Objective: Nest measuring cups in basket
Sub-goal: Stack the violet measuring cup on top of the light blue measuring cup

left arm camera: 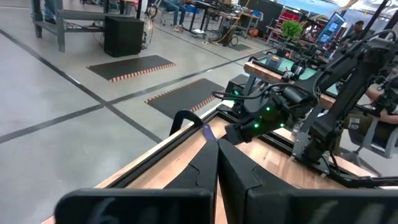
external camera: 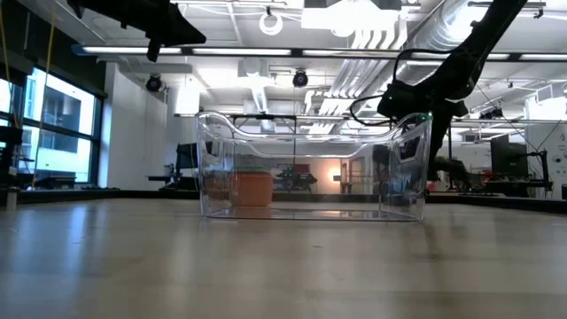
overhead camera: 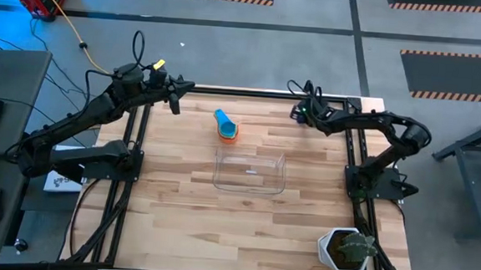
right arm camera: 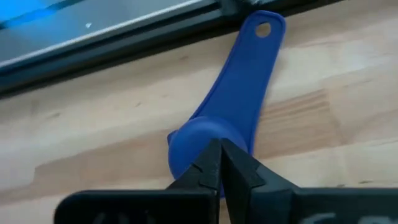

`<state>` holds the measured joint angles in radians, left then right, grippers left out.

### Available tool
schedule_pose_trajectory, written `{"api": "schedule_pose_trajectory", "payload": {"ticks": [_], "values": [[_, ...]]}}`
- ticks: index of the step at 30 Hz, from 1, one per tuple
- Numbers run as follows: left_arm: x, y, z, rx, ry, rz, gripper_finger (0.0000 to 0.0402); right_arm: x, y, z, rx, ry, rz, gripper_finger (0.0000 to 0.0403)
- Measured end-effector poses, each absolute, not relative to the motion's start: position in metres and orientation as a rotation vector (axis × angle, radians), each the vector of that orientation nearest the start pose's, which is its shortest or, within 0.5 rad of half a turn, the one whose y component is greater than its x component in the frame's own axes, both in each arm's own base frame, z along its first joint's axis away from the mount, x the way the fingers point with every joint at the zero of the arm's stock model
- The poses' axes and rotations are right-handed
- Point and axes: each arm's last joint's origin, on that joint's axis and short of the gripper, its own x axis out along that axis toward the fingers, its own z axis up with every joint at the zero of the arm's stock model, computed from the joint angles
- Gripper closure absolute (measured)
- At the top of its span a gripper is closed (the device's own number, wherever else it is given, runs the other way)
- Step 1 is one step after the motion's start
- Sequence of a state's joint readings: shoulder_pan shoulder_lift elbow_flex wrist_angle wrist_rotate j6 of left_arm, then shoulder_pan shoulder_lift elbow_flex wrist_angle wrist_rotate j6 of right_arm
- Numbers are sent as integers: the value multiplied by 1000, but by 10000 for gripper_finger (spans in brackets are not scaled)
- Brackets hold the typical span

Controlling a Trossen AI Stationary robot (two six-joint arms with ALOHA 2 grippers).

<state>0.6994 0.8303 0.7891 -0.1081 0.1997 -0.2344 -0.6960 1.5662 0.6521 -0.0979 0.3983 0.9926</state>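
Three measuring cups show in all. Two sit together just behind the basket (overhead camera: 250, 171): one light blue cup (overhead camera: 222, 118) lying on one orange cup (overhead camera: 228, 133). The third, one dark blue cup (right arm camera: 231, 118), lies behind the basket and off to its right, by the table's (overhead camera: 176, 223) far edge. There is one basket, clear and rectangular, near the table's middle. One potted plant (overhead camera: 347, 249) stands in front of the basket, at the near right corner. Two arms reach in, one on each side of the basket, so two grippers: the left gripper (overhead camera: 177, 91) and the right gripper (overhead camera: 297, 112).
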Motion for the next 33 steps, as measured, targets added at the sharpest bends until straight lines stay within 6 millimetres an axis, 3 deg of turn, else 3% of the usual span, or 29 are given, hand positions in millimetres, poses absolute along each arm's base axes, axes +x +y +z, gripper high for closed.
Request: {"api": "schedule_pose_trajectory", "payload": {"ticks": [8,20,33], "values": [[145,114,334,-295,77,514,401,211,-164,130,960,542,-1304,402],[145,114,334,-296,77,514,401,239,-122,132,942,604,-1077,403],[145,114,334,-319,71,516,401,232,-113,172,829,528,-942,403]]}}
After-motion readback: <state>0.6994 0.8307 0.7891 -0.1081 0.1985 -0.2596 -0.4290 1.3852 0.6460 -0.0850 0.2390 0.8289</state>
